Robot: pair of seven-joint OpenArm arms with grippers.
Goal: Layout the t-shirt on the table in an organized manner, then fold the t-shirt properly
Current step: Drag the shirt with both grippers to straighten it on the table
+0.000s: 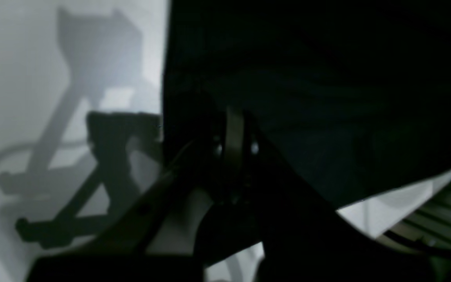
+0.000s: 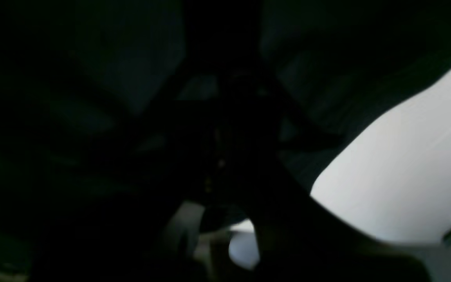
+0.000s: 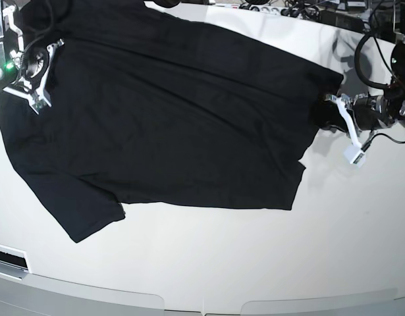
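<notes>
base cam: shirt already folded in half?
No. The t-shirt lies spread in a single layer across the table, with a sleeve sticking out at the lower left.

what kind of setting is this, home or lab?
Looks like a robotics lab bench, not a home. A black t-shirt lies on a large glossy white table, a robot arm reaches in from each side, and a tangle of cables sits along the far edge.
</notes>
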